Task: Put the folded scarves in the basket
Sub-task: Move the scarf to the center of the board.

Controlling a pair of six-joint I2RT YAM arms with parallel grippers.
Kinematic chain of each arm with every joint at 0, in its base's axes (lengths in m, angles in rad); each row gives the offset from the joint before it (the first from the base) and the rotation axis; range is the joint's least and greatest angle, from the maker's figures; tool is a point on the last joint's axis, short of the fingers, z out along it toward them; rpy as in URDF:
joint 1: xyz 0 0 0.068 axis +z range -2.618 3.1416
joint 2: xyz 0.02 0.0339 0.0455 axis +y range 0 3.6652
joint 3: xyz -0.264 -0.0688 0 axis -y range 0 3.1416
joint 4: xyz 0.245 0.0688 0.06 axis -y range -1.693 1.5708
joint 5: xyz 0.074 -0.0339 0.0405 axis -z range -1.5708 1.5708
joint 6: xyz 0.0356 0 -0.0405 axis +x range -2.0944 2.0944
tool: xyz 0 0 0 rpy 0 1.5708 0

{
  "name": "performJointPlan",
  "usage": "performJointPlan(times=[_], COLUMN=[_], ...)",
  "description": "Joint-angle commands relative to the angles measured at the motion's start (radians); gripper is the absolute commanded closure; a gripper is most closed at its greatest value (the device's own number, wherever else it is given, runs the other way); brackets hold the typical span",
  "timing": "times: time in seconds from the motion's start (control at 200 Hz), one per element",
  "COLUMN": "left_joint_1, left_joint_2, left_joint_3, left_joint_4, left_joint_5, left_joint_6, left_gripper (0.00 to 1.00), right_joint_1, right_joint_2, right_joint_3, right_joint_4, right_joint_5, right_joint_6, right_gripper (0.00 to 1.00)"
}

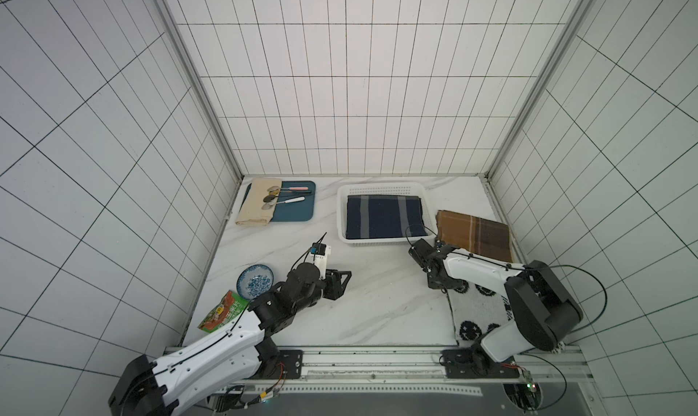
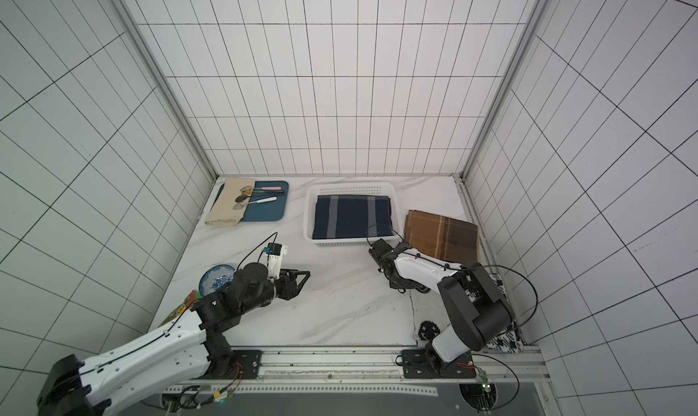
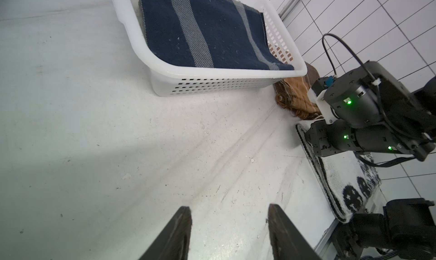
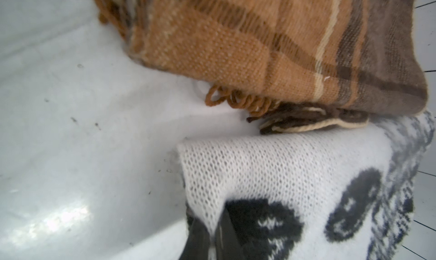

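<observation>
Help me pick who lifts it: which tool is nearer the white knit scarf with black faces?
Right. The right tool is shut on a corner of the white knit scarf; the left tool hangs open over bare table, well apart from it.

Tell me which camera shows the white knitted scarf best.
The right wrist view: the white scarf fills its lower right close up, knit sharp, its corner pinched in the right end effector. In both top views the right arm covers much of it. The left wrist view catches it low, partly behind that arm.
</observation>
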Motion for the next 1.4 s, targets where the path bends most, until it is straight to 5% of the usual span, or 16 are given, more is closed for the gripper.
performJointPlan(times=[0.0, 0.42, 0.6, 0.73, 0.889, 1.029, 1.394], left_joint_1=[-0.002, -0.001, -0.002, -0.002, -0.003, -0.022, -0.114], left_joint_2=[0.013, 0.048, 0.061, 0.077, 0.151, 0.301, 0.746], left_joint_3=[-0.006, -0.002, -0.004, -0.006, -0.039, -0.042, 0.108], left_joint_4=[0.005, 0.005, 0.01, 0.026, 0.16, 0.368, 0.525], left_joint_5=[0.016, 0.014, 0.014, 0.031, 0.143, 0.279, 0.287], left_joint_6=[0.013, 0.012, 0.008, 0.004, -0.026, -0.034, -0.07], left_gripper=[0.5, 0.48, 0.46, 0.45, 0.37, 0.26, 0.19], right_joint_1=[0.057, 0.263, 0.294, 0.308, 0.312, 0.307, 0.265], right_joint_2=[0.021, 0.197, 0.234, 0.136, -0.092, -0.253, -0.549], right_joint_3=[0.051, 0.324, 0.42, 0.379, 0.209, 0.064, -0.133], right_joint_4=[0.022, 0.208, 0.253, 0.249, 0.213, 0.168, 0.227], right_joint_5=[-0.074, -0.309, -0.375, -0.365, -0.284, -0.228, -0.144], right_joint_6=[-0.001, 0.044, 0.042, 0.031, 0.02, 0.013, -0.052], right_gripper=[0.96, 0.94, 0.78, 0.62, 0.55, 0.53, 0.52])
